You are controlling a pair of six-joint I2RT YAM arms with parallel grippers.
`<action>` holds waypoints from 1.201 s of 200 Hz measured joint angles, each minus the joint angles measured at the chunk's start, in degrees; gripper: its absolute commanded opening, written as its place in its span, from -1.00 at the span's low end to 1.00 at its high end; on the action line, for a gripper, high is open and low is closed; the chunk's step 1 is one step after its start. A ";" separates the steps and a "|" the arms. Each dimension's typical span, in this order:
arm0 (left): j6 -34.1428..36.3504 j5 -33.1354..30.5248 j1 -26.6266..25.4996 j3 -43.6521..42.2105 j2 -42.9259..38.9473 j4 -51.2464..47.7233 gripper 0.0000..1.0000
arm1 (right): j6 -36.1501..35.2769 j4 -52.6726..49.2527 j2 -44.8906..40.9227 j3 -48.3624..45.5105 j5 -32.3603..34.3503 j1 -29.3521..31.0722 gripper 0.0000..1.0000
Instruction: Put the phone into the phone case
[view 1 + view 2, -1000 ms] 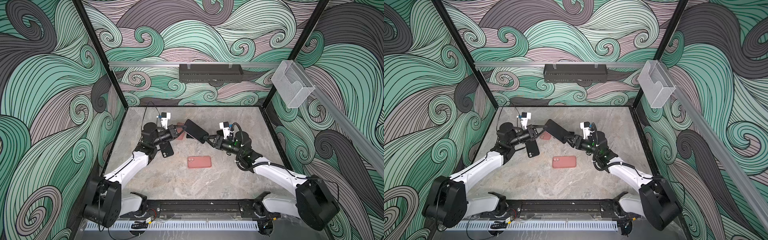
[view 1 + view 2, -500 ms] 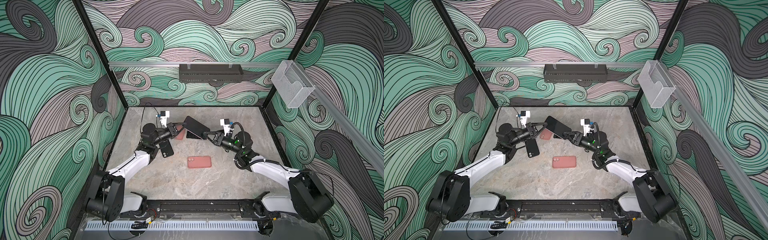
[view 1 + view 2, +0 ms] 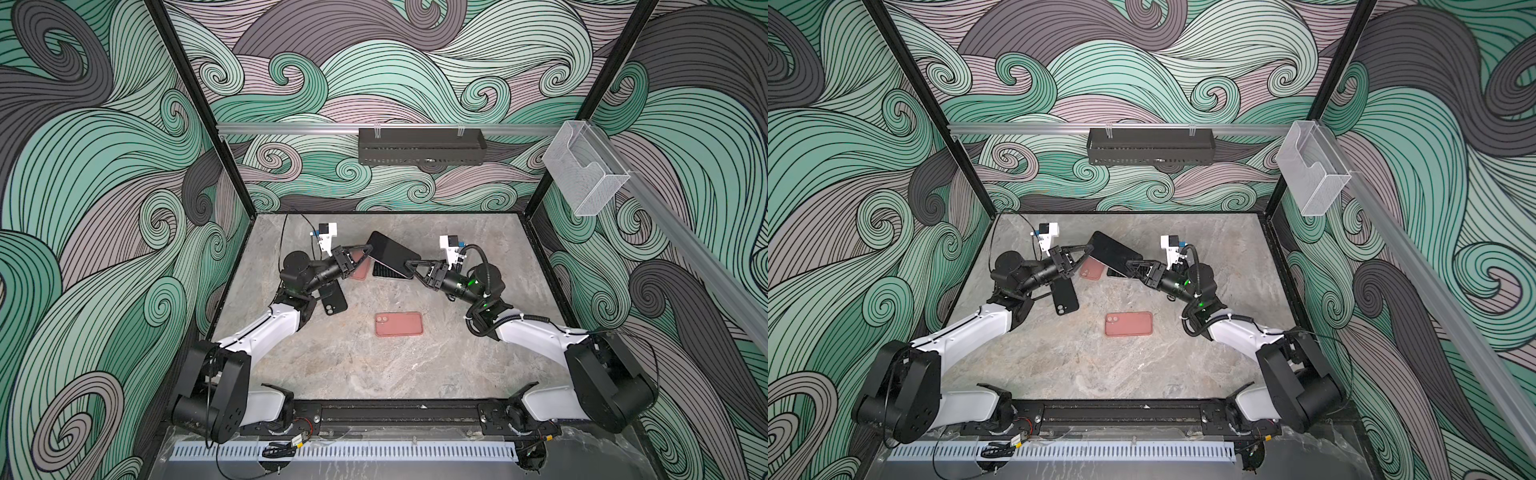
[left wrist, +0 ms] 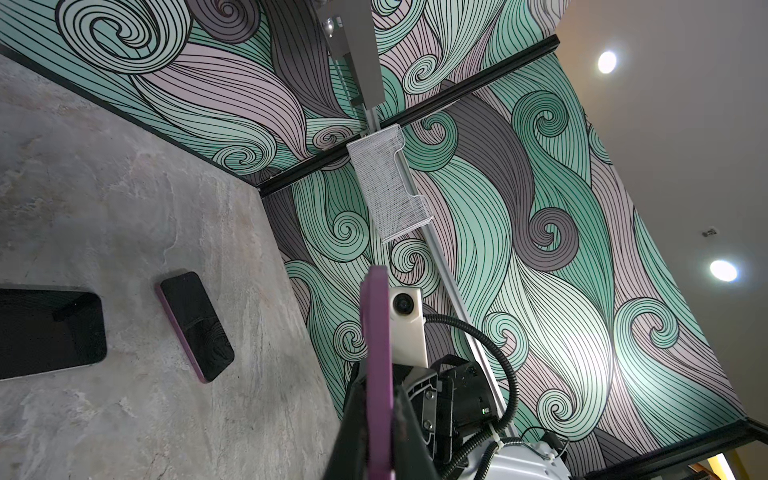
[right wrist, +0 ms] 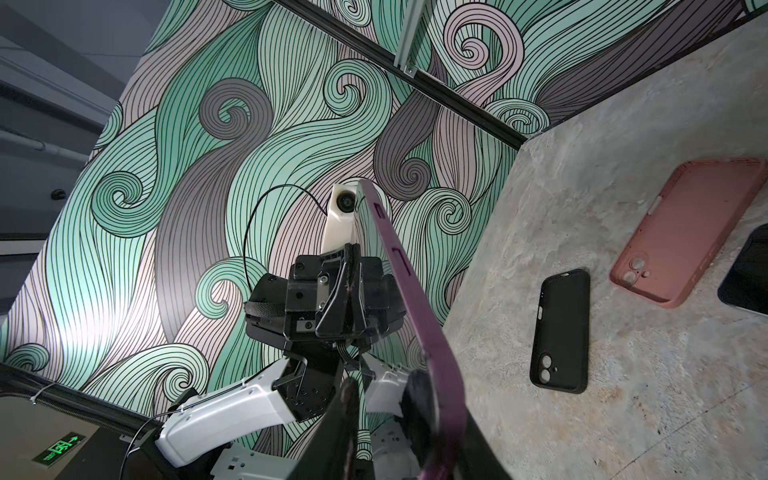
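Right, nearest the front a pink case (image 3: 399,324) lies flat on the surface (image 3: 353,365), camera holes to the left, well apart from both arms; a little further back on the left there's a black case (image 3: 334,301), flat as well, its upper end tucked under the left arm. Now up off the surface, the phone (image 3: 390,255) hangs in the air between the two arms, dark screen up, purple along its edge. The left claw (image 3: 365,252) is clamped tight on the phone's left end, and in the left wrist view that purple edge runs straight out from between its fingers (image 4: 349,432). The right claw (image 3: 409,264) is right at the opposite corner, touching the phone's edge, but whether it's actually pinching I can't tell. Further back, beneath the raised phone, a second pink case (image 3: 360,272) and a dark phone (image 3: 384,272) lie on the surface, partly hidden
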 measured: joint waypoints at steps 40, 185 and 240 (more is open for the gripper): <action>-0.66 -0.46 0.00 -0.09 0.00 1.29 -1.00 | 0.79 0.81 0.00 0.00 0.15 -0.02 -0.56; -2.75 -2.67 -0.35 -2.99 -0.02 6.91 -0.69 | 3.30 2.36 0.00 1.20 0.04 -0.04 -0.95; 0.79 -3.26 -0.39 -4.04 -1.57 0.76 -0.10 | -2.45 -10.36 -2.03 4.81 -0.33 -0.07 -1.00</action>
